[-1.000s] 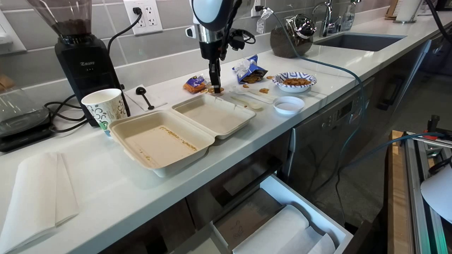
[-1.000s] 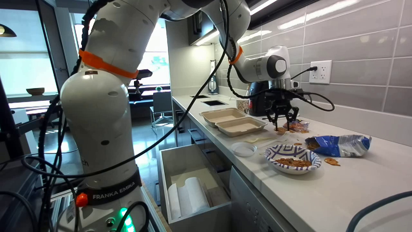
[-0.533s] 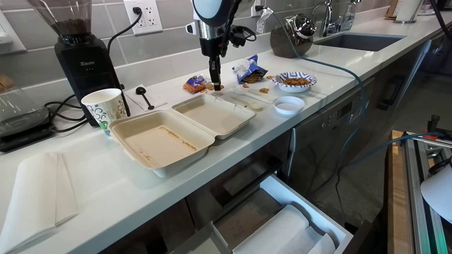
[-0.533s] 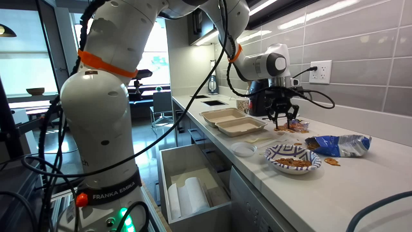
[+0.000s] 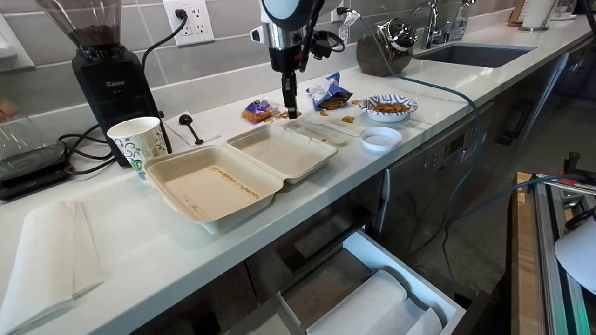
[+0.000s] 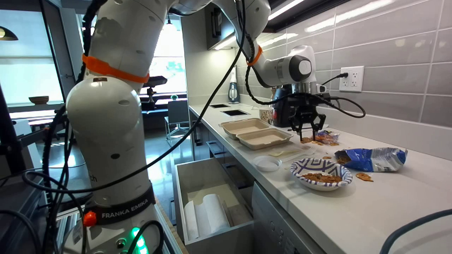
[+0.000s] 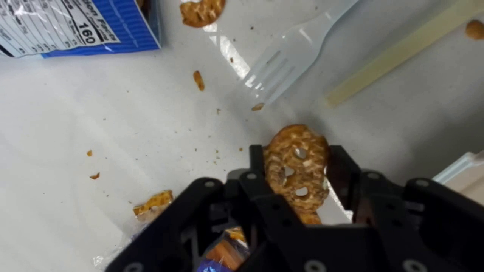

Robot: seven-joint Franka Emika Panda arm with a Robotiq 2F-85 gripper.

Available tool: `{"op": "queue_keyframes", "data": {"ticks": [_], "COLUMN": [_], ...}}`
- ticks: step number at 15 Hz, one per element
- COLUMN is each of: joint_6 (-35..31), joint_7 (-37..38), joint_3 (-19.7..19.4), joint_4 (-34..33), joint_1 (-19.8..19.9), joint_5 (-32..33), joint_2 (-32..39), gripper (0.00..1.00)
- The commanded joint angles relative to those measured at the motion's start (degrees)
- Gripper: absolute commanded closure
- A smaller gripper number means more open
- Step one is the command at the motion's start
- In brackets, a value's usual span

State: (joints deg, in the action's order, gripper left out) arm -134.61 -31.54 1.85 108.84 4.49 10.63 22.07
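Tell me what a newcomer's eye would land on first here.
Probably the big white robot arm with its orange bands, towering at the left of an exterior view. In the wrist view, the brown pretzel crisp stands out just below the middle, pinched in the black hand. Then, in both exterior views, comes the beige takeout box, lying open on the white counter.

A patterned cup (image 5: 145, 141) stands beside the coffee grinder (image 5: 110, 86), and probably a bottle (image 5: 459, 24) near the sink (image 5: 471, 55).
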Motion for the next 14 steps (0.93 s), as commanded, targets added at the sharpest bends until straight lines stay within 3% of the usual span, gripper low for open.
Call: {"op": "queue_keyframes", "data": {"ticks": [1,14], "joint_6": [-0.10,-2.12], "joint_7": [1.26,6.57], "joint_3": [-0.11,-0.19], "joint_4": [4.01,13.06], "joint_1": [-0.17,-1.67], "joint_5": [0.37,0.59], "joint_2": [-3.20,-8.92], "gripper": [0.58,0.57]}}
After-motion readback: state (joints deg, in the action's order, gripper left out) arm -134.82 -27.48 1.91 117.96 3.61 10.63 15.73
